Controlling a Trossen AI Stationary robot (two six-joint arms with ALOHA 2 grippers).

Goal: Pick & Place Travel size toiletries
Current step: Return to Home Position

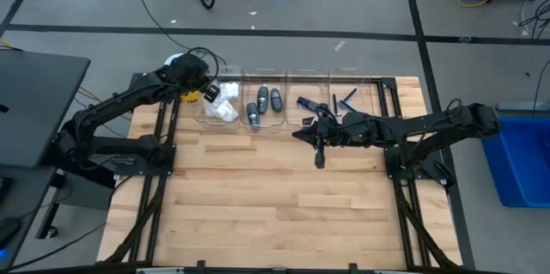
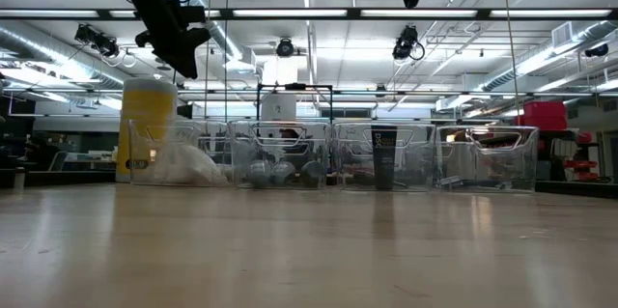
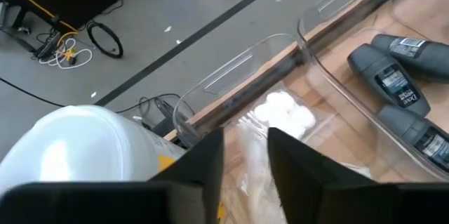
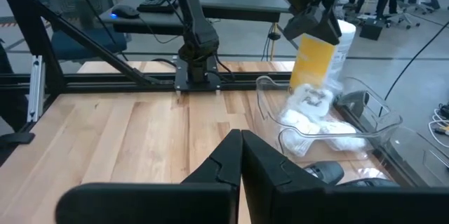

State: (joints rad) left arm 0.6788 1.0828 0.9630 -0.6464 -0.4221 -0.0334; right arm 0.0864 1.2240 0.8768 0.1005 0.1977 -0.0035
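Four clear bins (image 1: 288,75) stand in a row along the table's far edge. White packets (image 3: 284,115) lie in the leftmost bin (image 1: 225,109). Dark grey pieces (image 3: 393,83) lie in the second (image 1: 262,106), a dark tube in the third, and thin blue razors (image 1: 344,100) in the rightmost. My left gripper (image 3: 245,161) hangs open above the packet bin (image 1: 209,94), tilted down, with nothing between its fingers. My right gripper (image 4: 242,154) is shut on nothing. It hovers high over the table's middle (image 1: 298,134), just in front of the third bin, and points toward the left.
A tall yellow cylinder with a white lid (image 3: 77,147) stands just left of the packet bin (image 2: 147,125), close to my left gripper. The bare wooden tabletop (image 1: 275,214) stretches from the bins to the near edge. Black frame rails (image 1: 159,179) run along both sides.
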